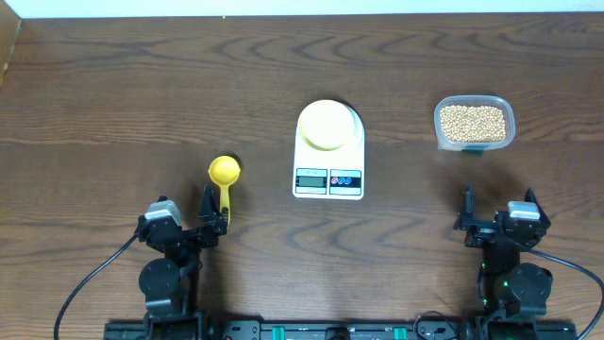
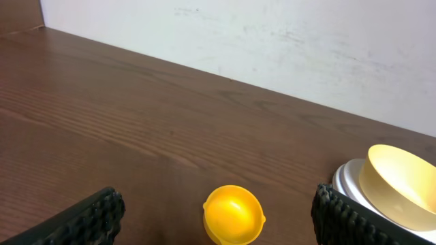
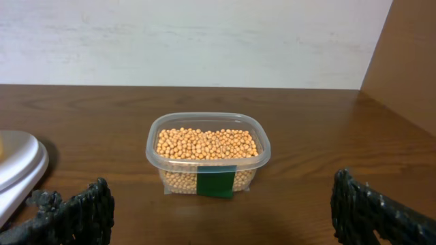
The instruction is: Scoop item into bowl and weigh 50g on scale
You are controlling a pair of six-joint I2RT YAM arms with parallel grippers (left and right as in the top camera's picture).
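Observation:
The tan beans fill a clear plastic tub at the right; they also show in the right wrist view. The pale yellow-green bowl stands on the white scale at the table's middle. In the left wrist view the bowl and the scale are at the right edge. A bright yellow scoop lies on the table just ahead of my left gripper, which is open; its cup shows between the fingers. My right gripper is open and empty, with the tub ahead of its fingers.
The dark wooden table runs back to a white wall. The scale's platform edge shows at the left of the right wrist view. Both arm bases and their cables sit at the front edge.

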